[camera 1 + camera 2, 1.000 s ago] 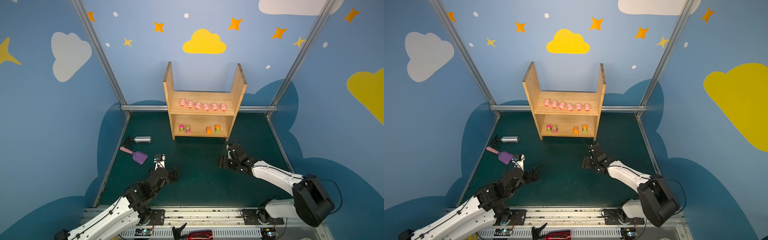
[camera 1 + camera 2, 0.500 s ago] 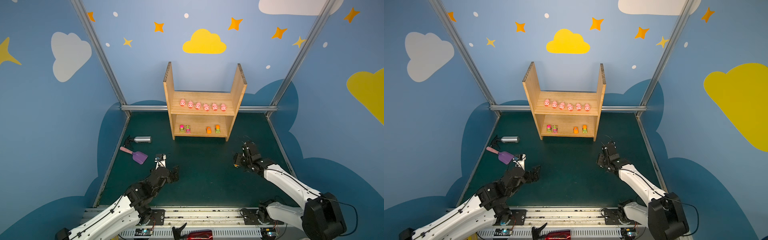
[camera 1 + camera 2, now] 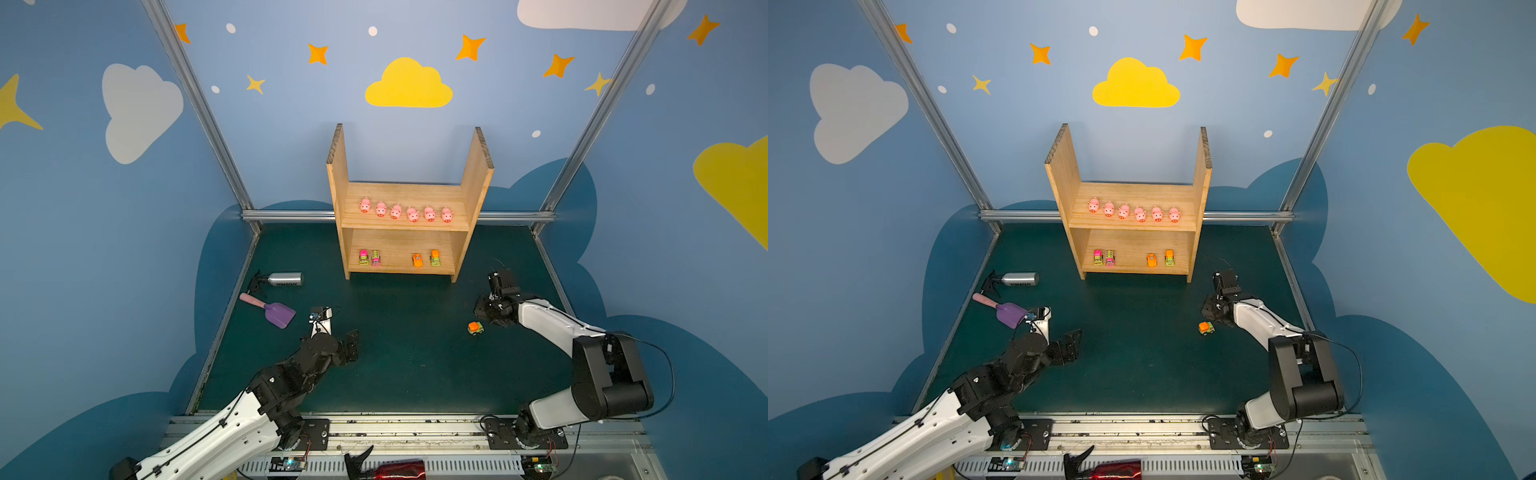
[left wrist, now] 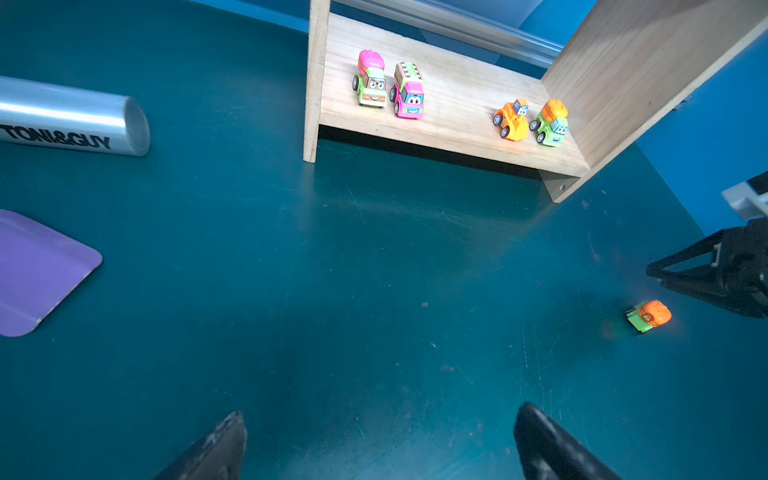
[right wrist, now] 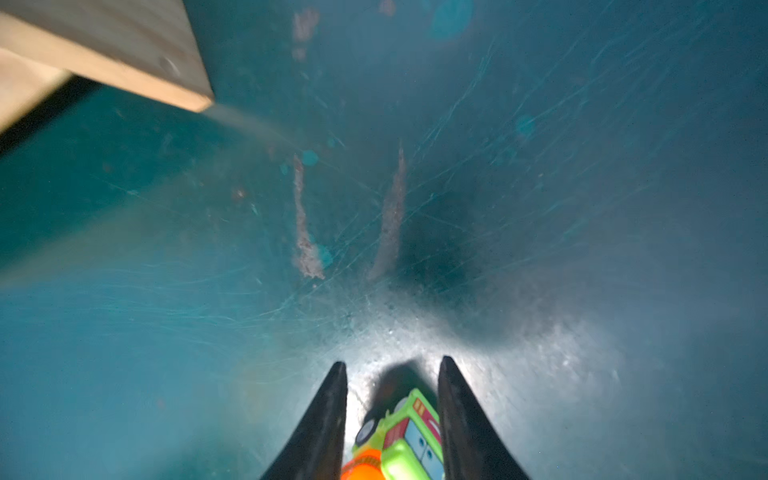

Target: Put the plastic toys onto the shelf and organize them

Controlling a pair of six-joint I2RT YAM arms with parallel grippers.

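The right gripper (image 5: 390, 363) has its fingers set narrow above and beside a lime-and-orange toy truck (image 5: 403, 440) lying on the scuffed teal mat (image 5: 540, 208); they do not pinch it. The left gripper (image 4: 380, 440) stands wide over bare mat. Ahead of its fingertips, the wooden shelf (image 4: 457, 95) carries four vehicles (image 4: 409, 93) and six pigs (image 3: 405, 212), within blue walls (image 3: 291, 124) painted with clouds and stars.

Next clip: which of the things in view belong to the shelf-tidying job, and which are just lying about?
Part of the job: shelf; six pink pigs on its upper board; four toy vehicles on its lower board; orange-and-green toy truck loose on the table.
Just lying about: silver bottle; purple scoop, both on the table.
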